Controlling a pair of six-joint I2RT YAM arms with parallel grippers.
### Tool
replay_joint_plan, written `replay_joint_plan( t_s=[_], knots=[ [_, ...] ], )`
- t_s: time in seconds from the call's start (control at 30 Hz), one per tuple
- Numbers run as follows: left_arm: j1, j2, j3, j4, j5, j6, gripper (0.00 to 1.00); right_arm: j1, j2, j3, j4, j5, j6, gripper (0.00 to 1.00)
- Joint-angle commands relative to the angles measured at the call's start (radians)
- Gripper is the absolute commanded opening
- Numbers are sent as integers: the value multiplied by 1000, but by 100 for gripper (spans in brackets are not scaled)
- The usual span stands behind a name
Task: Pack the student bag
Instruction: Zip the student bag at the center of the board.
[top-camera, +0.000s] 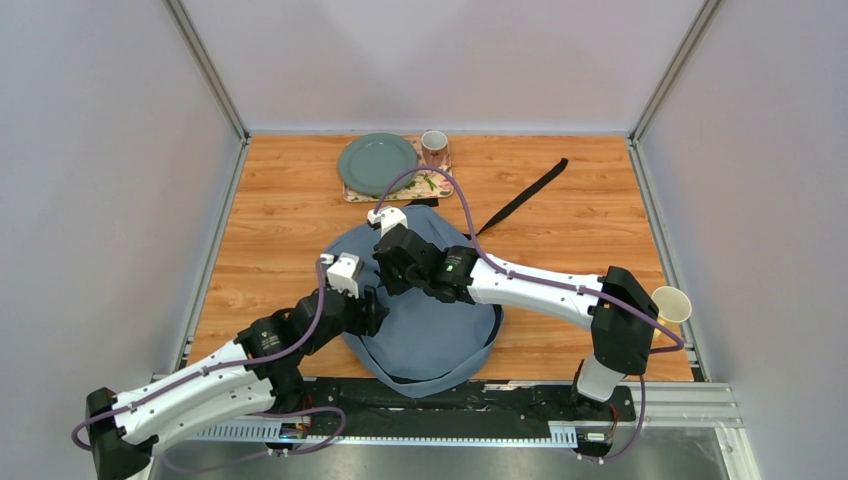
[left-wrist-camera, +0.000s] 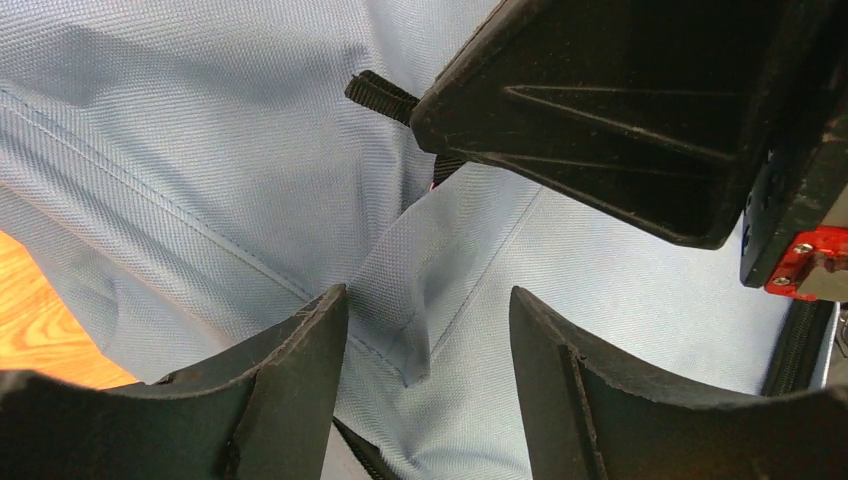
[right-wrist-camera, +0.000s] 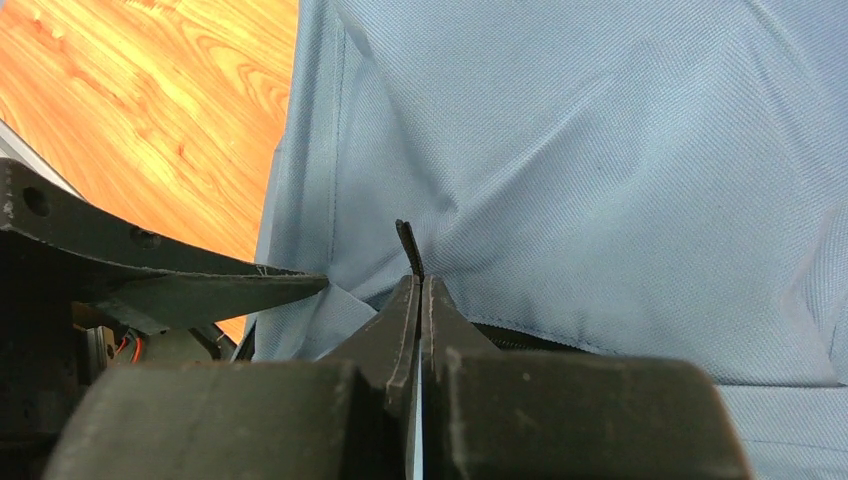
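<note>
The student bag (top-camera: 430, 335) is a grey-blue fabric backpack lying on the wooden table near the front centre. My right gripper (top-camera: 385, 272) is over the bag's left part and is shut on a thin black pull tab (right-wrist-camera: 408, 243) of the bag; its jaws are pressed together (right-wrist-camera: 420, 285). The tab also shows in the left wrist view (left-wrist-camera: 378, 93). My left gripper (top-camera: 372, 310) is open just beside it, its jaws standing either side of a small fabric fold (left-wrist-camera: 428, 340) without gripping it. A dark zip (right-wrist-camera: 530, 338) runs under the right fingers.
A green plate (top-camera: 377, 163) and a mug (top-camera: 434, 147) stand on a patterned mat (top-camera: 432, 186) at the back. A black strap (top-camera: 525, 197) lies behind the bag to the right. A paper cup (top-camera: 671, 303) stands at the right edge.
</note>
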Motion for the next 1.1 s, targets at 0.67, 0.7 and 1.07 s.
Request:
replay_joint_plan(
  t_s=[0.67,0.7,1.07],
  knots=[
    [3,-132,-93,-25,-64,-49,0,-52,-96,-12,28,101,18,0],
    [3,-141,-94,-34,-69,-53,0,-61,-101,-16,26,102,17,0],
    [1,-220,-87,-131,-117,-63,0,-208,-173,-114,22,96,12,0]
  ],
)
